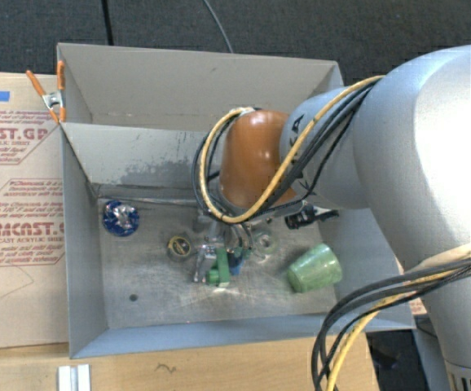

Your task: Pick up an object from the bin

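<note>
My gripper point(216, 257) is low over the bin floor near the middle, under the arm's orange cover. A small green thing point(217, 278) with a blue piece point(235, 262) beside it lies right at its tip; whether the gripper holds it is hidden. Just left of the gripper lies a small brass-coloured ring-shaped thing point(178, 246). To its right, a pale green cup point(314, 269) lies on its side.
A shiny blue ball point(121, 217) rests at the left of the bin near the back wall. The arm and its cables cover the bin's right and back parts.
</note>
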`<act>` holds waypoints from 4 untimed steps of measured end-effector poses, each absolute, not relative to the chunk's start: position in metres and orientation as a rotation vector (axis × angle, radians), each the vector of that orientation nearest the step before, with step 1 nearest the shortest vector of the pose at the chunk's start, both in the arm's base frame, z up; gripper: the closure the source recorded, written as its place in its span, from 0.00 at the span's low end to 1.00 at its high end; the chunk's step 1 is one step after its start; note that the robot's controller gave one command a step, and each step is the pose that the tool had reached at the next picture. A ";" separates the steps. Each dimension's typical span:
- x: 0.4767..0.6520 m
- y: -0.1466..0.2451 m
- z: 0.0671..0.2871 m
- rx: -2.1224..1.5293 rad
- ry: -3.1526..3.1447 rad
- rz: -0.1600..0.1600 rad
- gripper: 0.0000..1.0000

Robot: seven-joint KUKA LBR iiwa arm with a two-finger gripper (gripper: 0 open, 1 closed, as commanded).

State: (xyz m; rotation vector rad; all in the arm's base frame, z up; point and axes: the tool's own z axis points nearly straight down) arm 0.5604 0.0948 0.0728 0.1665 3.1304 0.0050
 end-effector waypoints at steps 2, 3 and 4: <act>0.487 0.032 0.075 -0.169 3.136 -0.003 0.00; 0.485 0.034 0.075 -0.176 3.143 0.000 1.00; 0.486 0.035 0.075 -0.175 3.137 0.002 0.00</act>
